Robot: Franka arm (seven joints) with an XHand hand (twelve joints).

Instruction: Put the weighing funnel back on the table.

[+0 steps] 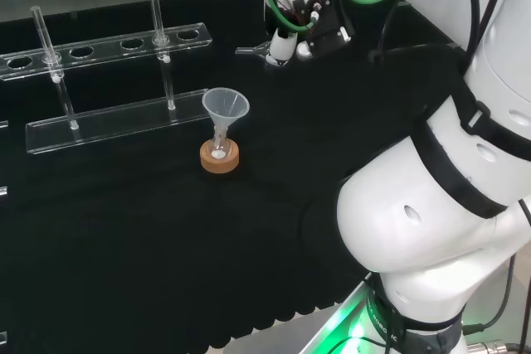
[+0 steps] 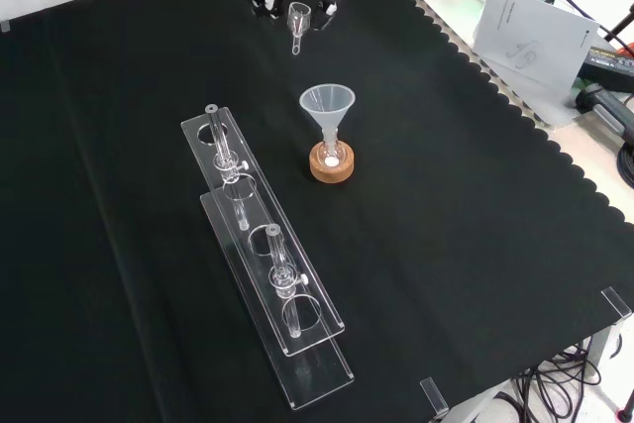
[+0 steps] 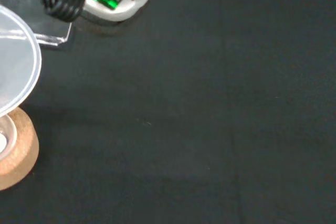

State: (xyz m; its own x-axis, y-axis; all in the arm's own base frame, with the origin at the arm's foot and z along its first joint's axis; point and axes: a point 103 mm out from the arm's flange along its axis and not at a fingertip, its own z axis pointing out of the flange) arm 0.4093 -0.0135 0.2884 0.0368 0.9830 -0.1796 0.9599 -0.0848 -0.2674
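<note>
1. In the head view, a clear tube rack (image 1: 116, 122) stands at the far left of the black-clothed bench (image 1: 124, 271), well apart from the work.
2. To its right, the funnel (image 1: 225, 107) stands mouth up in a small flask on a cork ring (image 1: 220, 157), with nothing touching it.
3. Farther right and beyond it, the weighing funnel (image 1: 253, 51) juts leftward out of the hand, stem leading. It looks to hang above the cloth rather than lie on it.
4. The hand (image 1: 286, 39) has its fingers drawn in around the piece's wider cup end, as far as can be made out. The front view shows the cup sitting between them.
5. The piece is probably very light, stiff, smooth and brittle, so it could slip in a pinch or chip if dropped. The cup body seems the safer place to hold, since the thin stem is the weak part.
6. Being rounded, it may roll once released. Bare cloth below the hand, away from the funnel, looks a sound spot to set it down.
</note>
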